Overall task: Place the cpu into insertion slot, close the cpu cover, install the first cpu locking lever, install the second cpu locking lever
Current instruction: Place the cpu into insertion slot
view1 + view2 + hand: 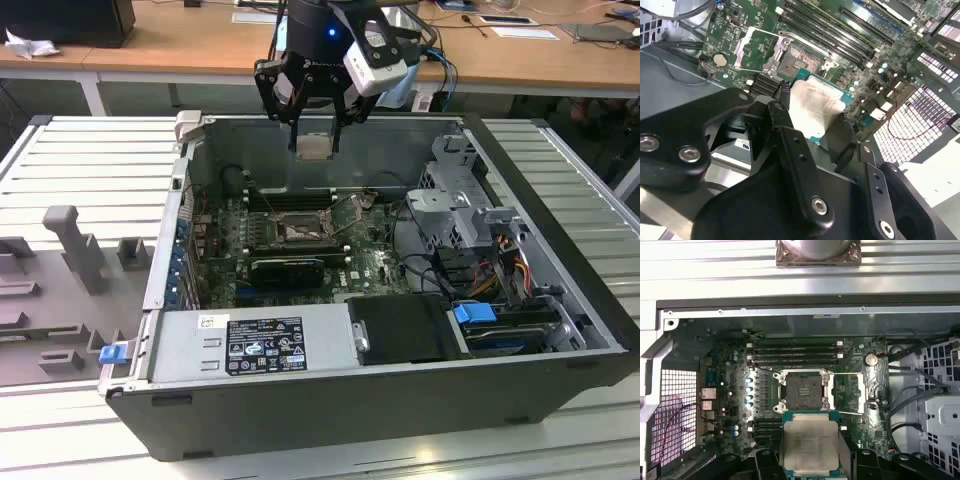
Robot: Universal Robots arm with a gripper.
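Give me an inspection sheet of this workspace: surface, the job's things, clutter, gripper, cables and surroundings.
Surface: slatted metal table carrying an open computer case.
Job's things: cpu held above the case, not yet seated; insertion slot bare; cpu cover swung open beside the slot.
Clutter: grey fixture blocks on the table at the exterior view's left.
Gripper: gripper closed on the cpu's edges, above the case.
Cables: coloured wire bundle inside the case at the exterior view's right; black cables inside the case too.
Surroundings: wooden desk behind the table.
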